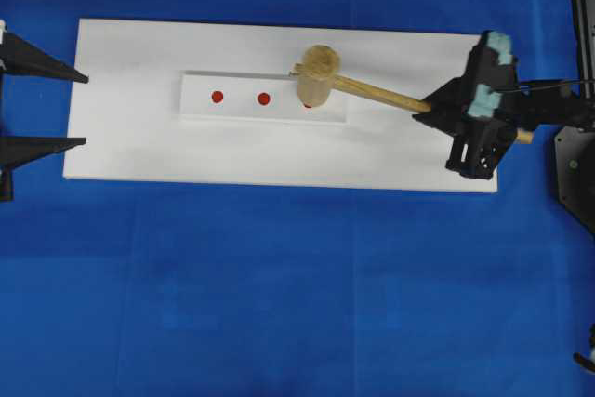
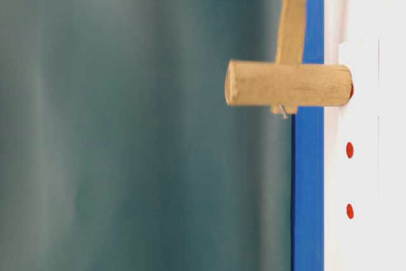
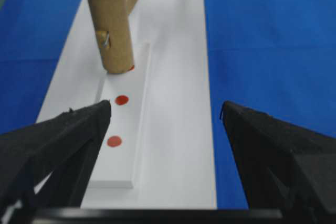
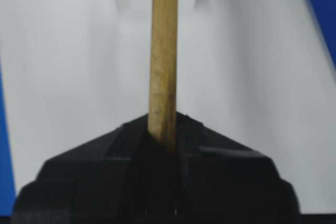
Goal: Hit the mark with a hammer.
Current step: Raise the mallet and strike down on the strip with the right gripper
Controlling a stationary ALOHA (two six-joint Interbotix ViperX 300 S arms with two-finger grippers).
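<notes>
- Hammer (image 1: 319,75): wooden mallet, thick cylindrical head on a long squared handle; handle clamped near its far end in the right claw (image 1: 444,111), which was clenched on it; in the right wrist view the handle ran straight out from between the shut jaws.
- Head position: lower face down on the small raised white strip (image 1: 242,111), at that strip's right end in the overhead view; upright in the left wrist view.
- Mark (image 3: 131,68): red dot, nearly all covered by the head; only a sliver showed at the edge of the head's face in three views. Contact appeared made.
- Other red dots (image 1: 218,97) (image 1: 264,99): two, on the same strip, left of the head, uncovered and apart from it.
- White board (image 1: 130,146): carried the strip; lay on the blue desk (image 1: 279,304).
- Left claw (image 1: 82,109): released, jaws wide, holding nothing, at the board's left edge, well apart from the hammer.
- Progress, as judged: the strike looked delivered or at its landing point; remaining, at most, lifting the hammer clear.
</notes>
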